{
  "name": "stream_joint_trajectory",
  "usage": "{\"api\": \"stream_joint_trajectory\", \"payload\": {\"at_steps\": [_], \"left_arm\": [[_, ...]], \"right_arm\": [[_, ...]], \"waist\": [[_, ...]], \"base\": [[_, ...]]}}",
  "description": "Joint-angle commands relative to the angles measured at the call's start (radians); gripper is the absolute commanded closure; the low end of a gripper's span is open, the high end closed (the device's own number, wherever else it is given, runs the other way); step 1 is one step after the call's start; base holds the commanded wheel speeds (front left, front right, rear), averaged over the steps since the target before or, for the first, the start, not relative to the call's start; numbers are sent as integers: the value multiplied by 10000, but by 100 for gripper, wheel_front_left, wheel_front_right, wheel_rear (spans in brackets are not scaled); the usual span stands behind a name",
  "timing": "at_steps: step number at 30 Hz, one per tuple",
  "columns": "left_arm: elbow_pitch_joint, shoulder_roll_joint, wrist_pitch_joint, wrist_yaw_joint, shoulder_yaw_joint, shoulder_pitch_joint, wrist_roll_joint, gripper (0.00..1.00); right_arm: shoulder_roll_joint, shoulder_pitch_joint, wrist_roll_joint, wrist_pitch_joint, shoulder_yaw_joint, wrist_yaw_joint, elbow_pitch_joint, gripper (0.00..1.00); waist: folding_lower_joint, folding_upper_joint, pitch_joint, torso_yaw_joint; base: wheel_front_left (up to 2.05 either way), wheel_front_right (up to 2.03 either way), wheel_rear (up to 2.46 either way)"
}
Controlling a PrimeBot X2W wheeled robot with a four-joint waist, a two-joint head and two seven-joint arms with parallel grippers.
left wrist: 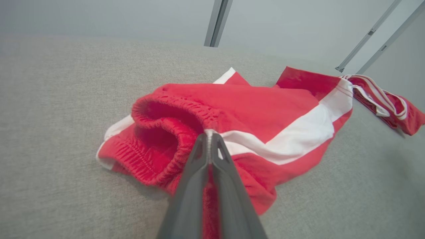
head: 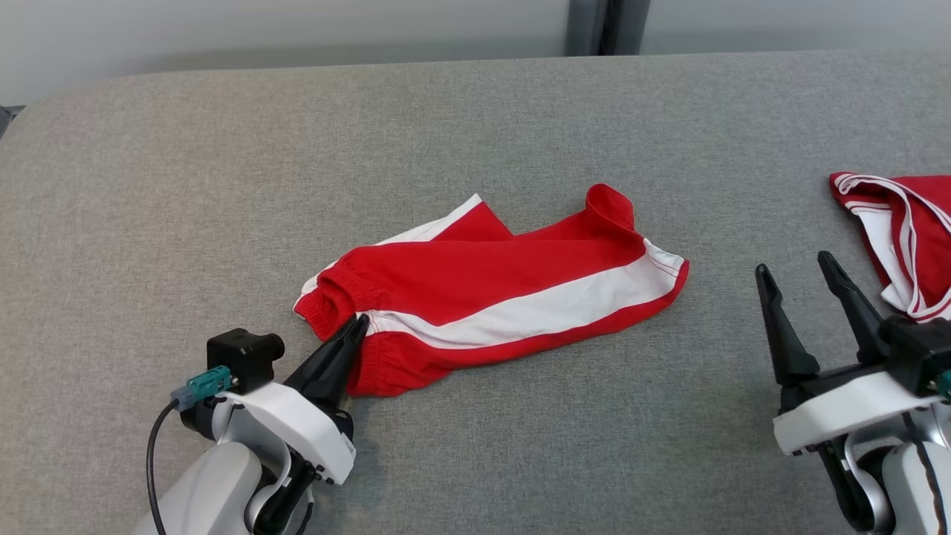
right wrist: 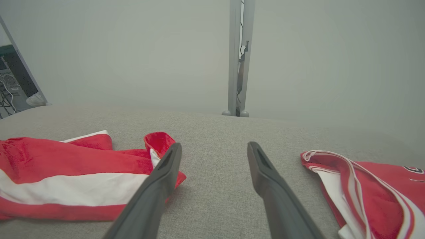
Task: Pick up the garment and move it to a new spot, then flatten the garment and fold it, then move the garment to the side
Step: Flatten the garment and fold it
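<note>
Red shorts (head: 483, 290), white stripe, ruched elastic waistband (head: 327, 297), frame centre; left gripper (head: 362, 321) pinching waistband; right gripper (head: 793, 263) spread, lower right.

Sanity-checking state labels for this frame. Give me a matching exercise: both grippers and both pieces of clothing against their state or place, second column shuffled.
Column one:
1. left gripper
2. right gripper
3. shorts
4. second red garment

Column two:
A. open, holding nothing
B. lying far right, thin white trim
C. shut, pinching cloth
D. lying in the middle, broad white stripe

Pairs: 1-C, 2-A, 3-D, 4-B
</note>
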Motion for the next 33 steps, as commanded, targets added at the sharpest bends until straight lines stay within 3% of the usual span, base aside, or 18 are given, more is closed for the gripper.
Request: {"api": "stream_joint_trajectory", "payload": {"at_steps": [1,9,17,18,19,20,21,26,33], "left_arm": [[-24,141,-91,-18,-82,-254,-60,100],[-198,199,-184,-16,-480,-571,-27,100],[-234,167,-279,-18,-715,-774,-45,100],[-230,174,-299,-17,-735,-791,-49,100],[-225,179,-320,-17,-761,-807,-49,100],[-226,179,-338,-17,-780,-819,-43,100],[-241,189,-355,-17,-811,-816,-38,100],[-465,385,-375,24,-762,-682,-108,100],[-1992,1211,-69,465,-350,-492,-228,100]], "right_arm": [[-283,-362,175,152,372,-3,171,0],[-1685,-2141,1204,947,2879,-3,1518,0],[-2511,-3404,1765,1220,4666,-3,2627,0],[-2578,-3544,1852,1294,4902,-3,2790,10],[-2653,-3691,1872,1295,5153,-3,2905,58],[-2717,-3819,1946,1302,5295,-3,3031,92],[-2739,-3857,2131,1367,5471,-3,3143,100],[-2982,-3931,3091,1031,5845,-3,3004,100],[-3476,-3369,6032,489,5503,-2,1453,100]], "waist": [[0,-1,49,99],[0,-1,332,488],[0,-1,531,695],[0,-1,552,702],[0,-1,570,711],[0,-1,581,724],[0,-1,587,737],[0,-1,522,712],[0,-1,178,476]], "base": [[0,0,0],[0,0,0],[0,0,0],[0,0,0],[0,0,0],[0,0,0],[0,0,0],[0,0,0],[0,0,0]]}}
